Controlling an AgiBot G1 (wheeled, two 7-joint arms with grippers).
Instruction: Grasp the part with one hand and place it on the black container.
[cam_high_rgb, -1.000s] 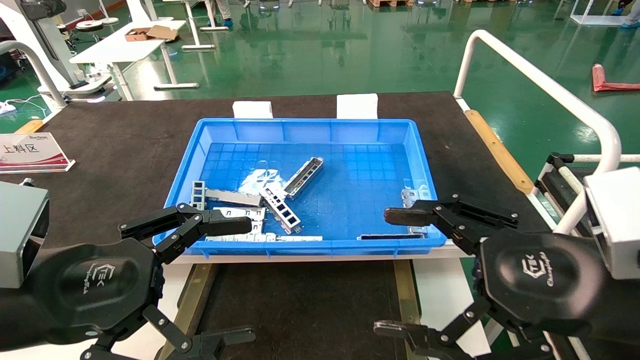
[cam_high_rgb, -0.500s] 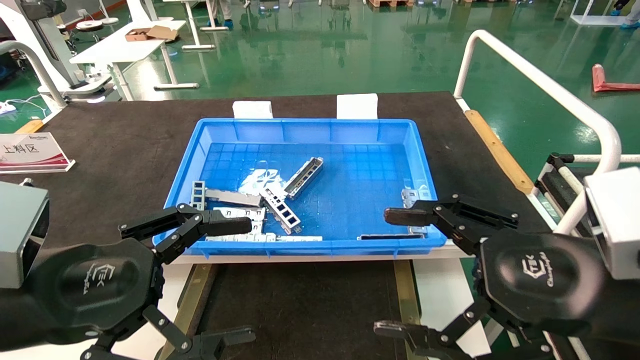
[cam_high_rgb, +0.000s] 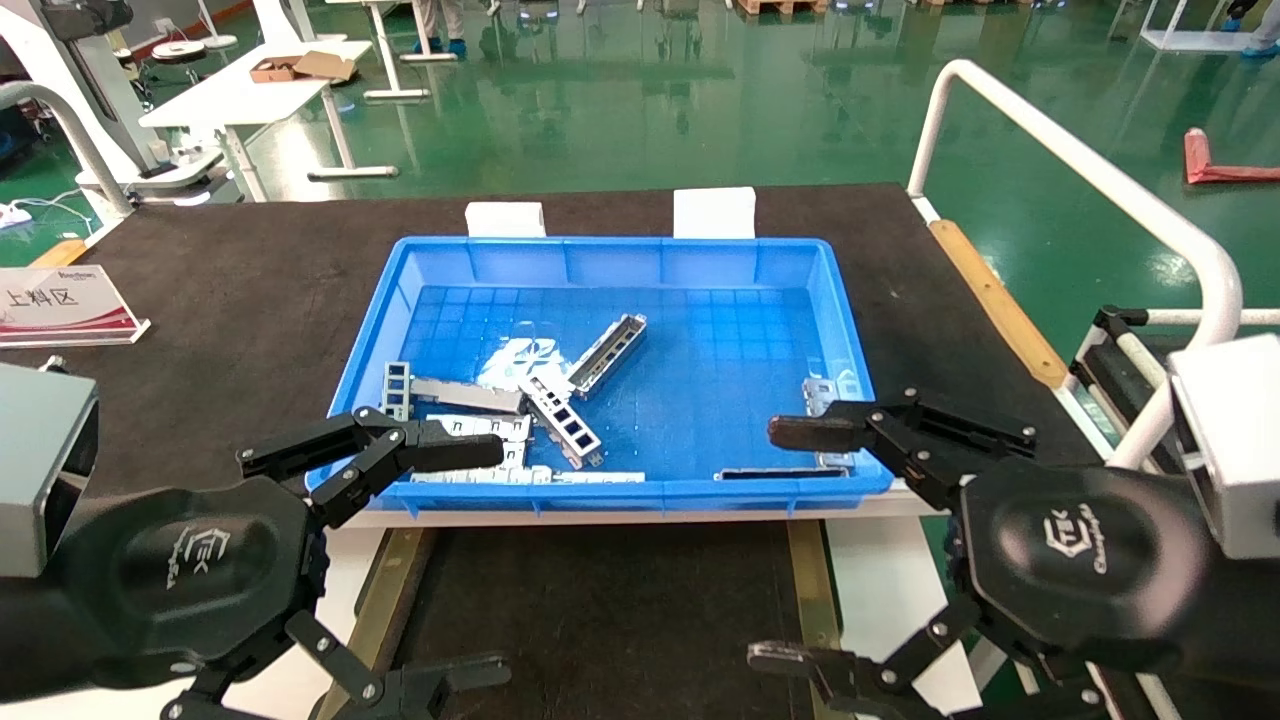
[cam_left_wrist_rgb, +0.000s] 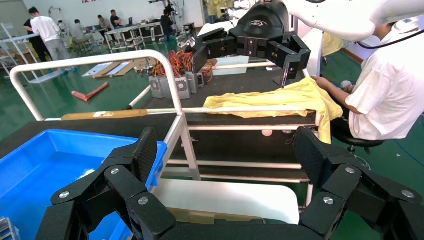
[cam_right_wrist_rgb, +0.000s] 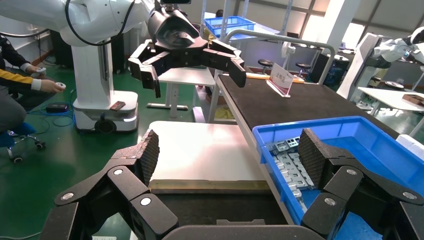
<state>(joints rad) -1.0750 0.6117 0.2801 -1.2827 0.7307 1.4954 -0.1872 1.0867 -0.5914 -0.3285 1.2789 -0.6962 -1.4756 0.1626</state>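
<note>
The part (cam_high_rgb: 607, 355), a long silver-grey channel strip, lies at a slant on the floor of the blue bin (cam_high_rgb: 620, 492), near its middle. The black container (cam_high_rgb: 600, 620), with brass side rails, sits just in front of the bin at the near table edge. My left gripper (cam_high_rgb: 498, 560) hangs open over the container's left rail, with its upper finger at the bin's near-left corner. My right gripper (cam_high_rgb: 765, 543) is open over the right rail. Nothing is held in either. In the wrist views the left gripper (cam_left_wrist_rgb: 226, 150) and right gripper (cam_right_wrist_rgb: 229, 150) are spread wide.
A shorter ladder-like piece (cam_high_rgb: 562, 422) and flat slotted plates (cam_high_rgb: 470, 428) lie in the bin's near-left part, with more pieces at its right wall (cam_high_rgb: 830, 392). Two white blocks (cam_high_rgb: 505, 218) stand behind the bin. A sign (cam_high_rgb: 60, 305) is far left, a white railing (cam_high_rgb: 1100, 170) at right.
</note>
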